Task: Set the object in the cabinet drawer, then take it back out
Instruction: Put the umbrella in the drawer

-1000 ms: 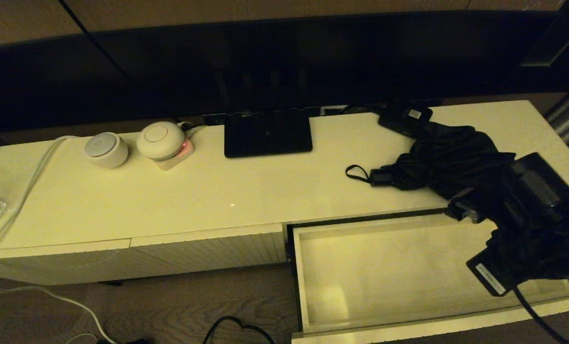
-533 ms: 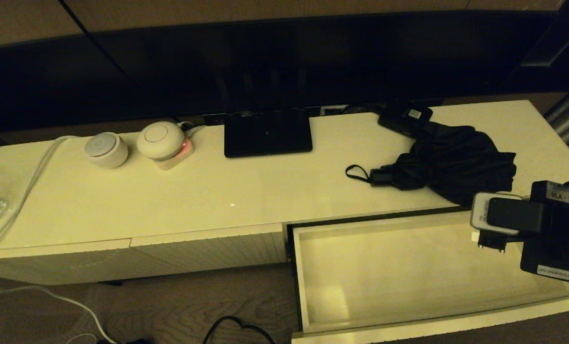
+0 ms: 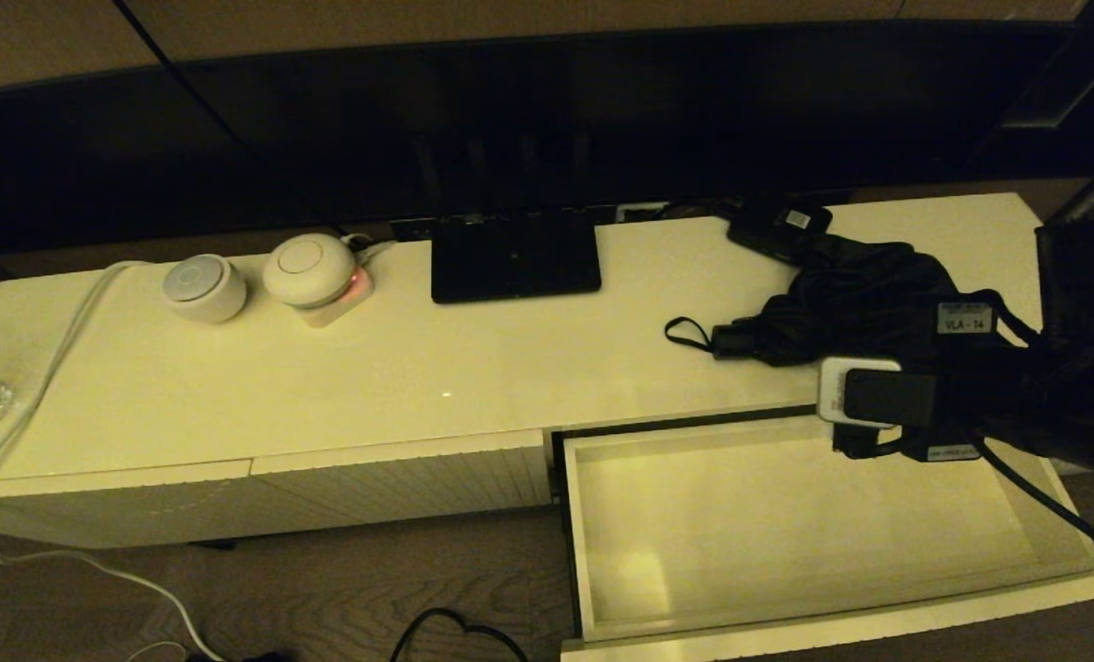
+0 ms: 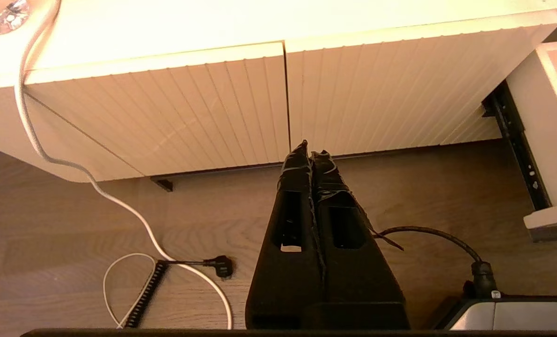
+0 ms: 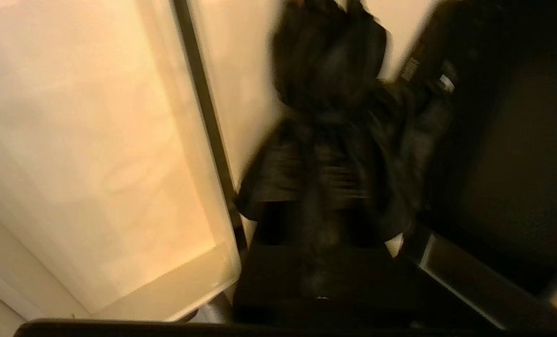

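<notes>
The black compact umbrella (image 3: pixel 841 303) lies on the cabinet top at the right, handle and wrist loop (image 3: pixel 685 333) pointing left. The cabinet drawer (image 3: pixel 573 533) stands pulled out below it with nothing inside. My right gripper (image 3: pixel 915 345) hangs over the bunched fabric at the umbrella's right end, just behind the drawer's back edge. In the right wrist view the umbrella (image 5: pixel 330 84) fills the middle, the gripper (image 5: pixel 325 210) is dark against it, and the drawer (image 5: pixel 96 140) lies beside it. My left gripper (image 4: pixel 310 149) is shut and parked low before the ribbed panels.
A small flat black box with a white label (image 3: pixel 780 226) sits just behind the umbrella. A black stand (image 3: pixel 515 256) and two round white devices (image 3: pixel 308 268) are further left. A white cable (image 3: pixel 41 368) runs down to the floor.
My right arm has swung from over the drawer's right end back and to the left, and now hangs over the umbrella. The umbrella and drawer have not moved.
</notes>
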